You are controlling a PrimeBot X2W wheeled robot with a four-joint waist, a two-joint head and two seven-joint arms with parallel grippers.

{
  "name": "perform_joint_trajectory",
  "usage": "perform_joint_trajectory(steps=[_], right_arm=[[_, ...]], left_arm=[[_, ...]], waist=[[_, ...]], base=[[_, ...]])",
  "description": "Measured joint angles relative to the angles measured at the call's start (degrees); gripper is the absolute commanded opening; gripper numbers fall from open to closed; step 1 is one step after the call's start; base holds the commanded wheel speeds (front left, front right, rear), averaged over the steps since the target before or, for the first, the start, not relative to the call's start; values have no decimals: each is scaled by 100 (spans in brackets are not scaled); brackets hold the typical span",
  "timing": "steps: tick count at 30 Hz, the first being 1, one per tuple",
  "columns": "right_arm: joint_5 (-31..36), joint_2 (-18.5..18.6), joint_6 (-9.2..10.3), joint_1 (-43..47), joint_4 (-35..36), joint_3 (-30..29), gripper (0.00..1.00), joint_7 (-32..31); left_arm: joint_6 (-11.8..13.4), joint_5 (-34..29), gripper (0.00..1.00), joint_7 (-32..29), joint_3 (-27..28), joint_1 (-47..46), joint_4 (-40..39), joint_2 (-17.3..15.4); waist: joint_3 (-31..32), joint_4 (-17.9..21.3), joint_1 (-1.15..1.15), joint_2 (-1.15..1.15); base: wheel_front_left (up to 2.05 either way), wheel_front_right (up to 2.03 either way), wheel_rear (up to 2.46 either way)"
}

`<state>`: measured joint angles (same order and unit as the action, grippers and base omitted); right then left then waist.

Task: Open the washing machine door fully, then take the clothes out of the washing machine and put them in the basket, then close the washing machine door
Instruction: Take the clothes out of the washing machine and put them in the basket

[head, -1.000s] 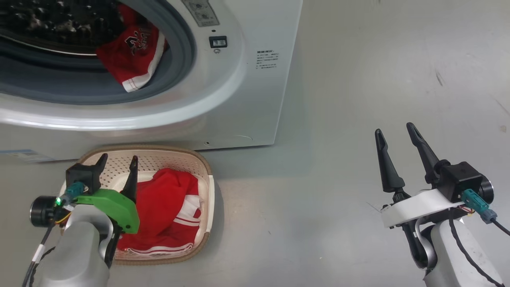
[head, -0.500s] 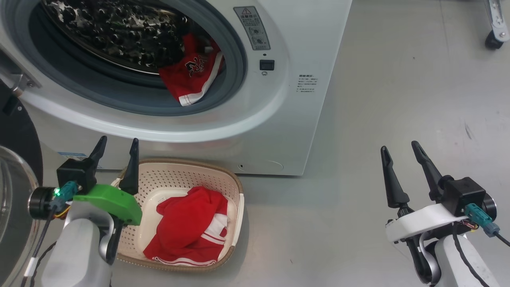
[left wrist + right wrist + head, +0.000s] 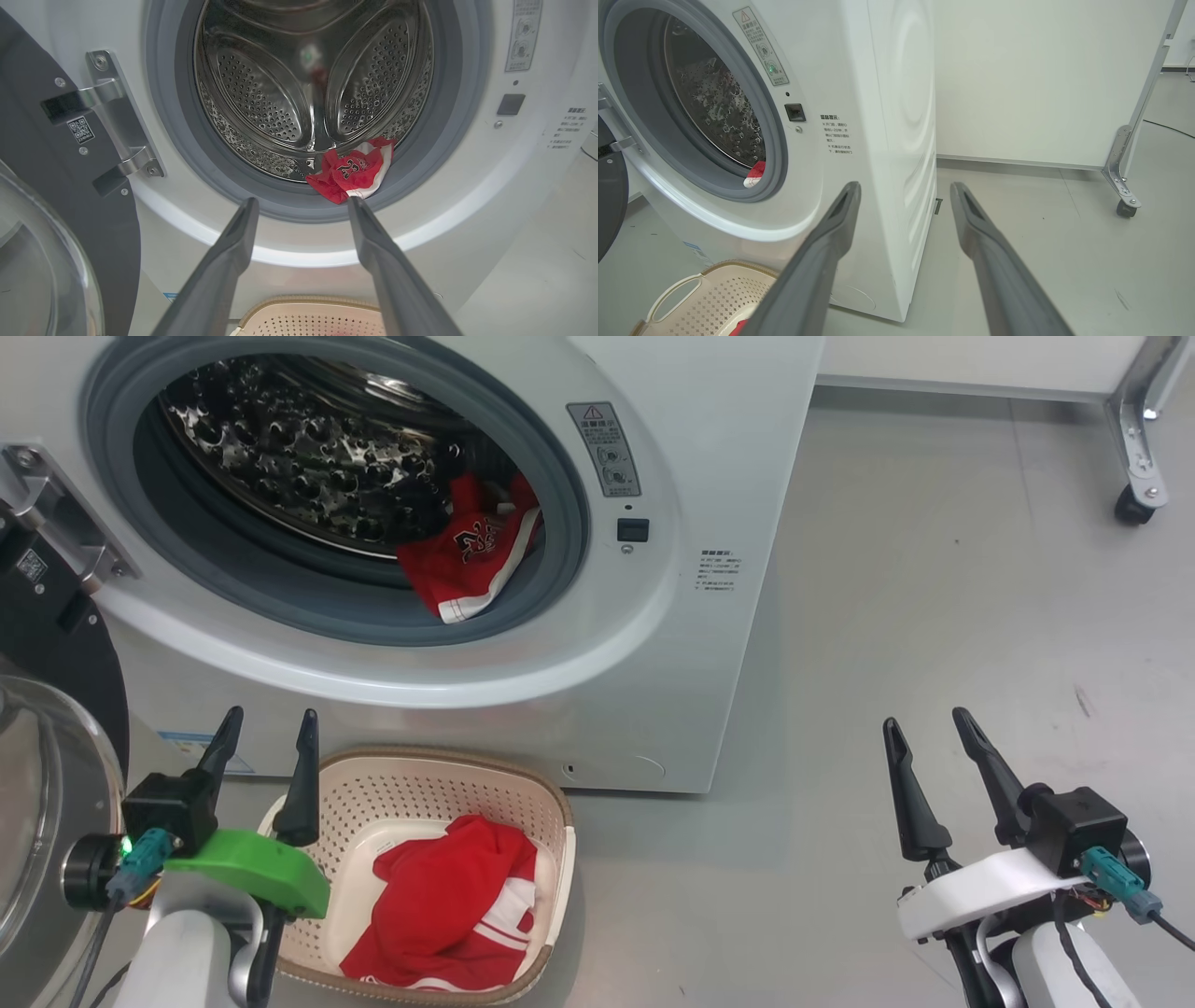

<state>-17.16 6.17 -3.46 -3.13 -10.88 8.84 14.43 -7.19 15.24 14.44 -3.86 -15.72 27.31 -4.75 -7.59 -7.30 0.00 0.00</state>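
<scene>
The white washing machine (image 3: 709,448) stands with its door (image 3: 47,775) swung open to the left, black rim and glass bowl showing. A red garment with white numbers (image 3: 471,560) lies at the drum's front lip on the grey gasket, also seen as the garment (image 3: 353,172) in the left wrist view. Another red garment with white stripes (image 3: 448,910) lies in the cream basket (image 3: 523,793) on the floor below the opening. My left gripper (image 3: 266,733) is open and empty above the basket's left end. Far to the right, my right gripper (image 3: 924,728) is open and empty over the floor.
A metal frame leg on a castor (image 3: 1131,504) stands at the back right before a white panel (image 3: 1041,70). Grey floor (image 3: 887,616) stretches right of the machine. The door hinge bracket (image 3: 117,121) sits left of the opening.
The head camera has tilted up, so more of the drum, the open door and the back wall show. Both grippers stay open and sit a little lower in the picture.
</scene>
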Motion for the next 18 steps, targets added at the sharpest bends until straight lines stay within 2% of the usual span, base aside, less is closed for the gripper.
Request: perform_joint_trajectory(steps=[18], right_arm=[[-13, -26, -1, 143, 133, -3, 100, 0]], left_arm=[[0, -74, 100, 0, -1, 474, -453, 51]], waist=[[141, 156, 0, 0]], base=[[0, 0, 0]])
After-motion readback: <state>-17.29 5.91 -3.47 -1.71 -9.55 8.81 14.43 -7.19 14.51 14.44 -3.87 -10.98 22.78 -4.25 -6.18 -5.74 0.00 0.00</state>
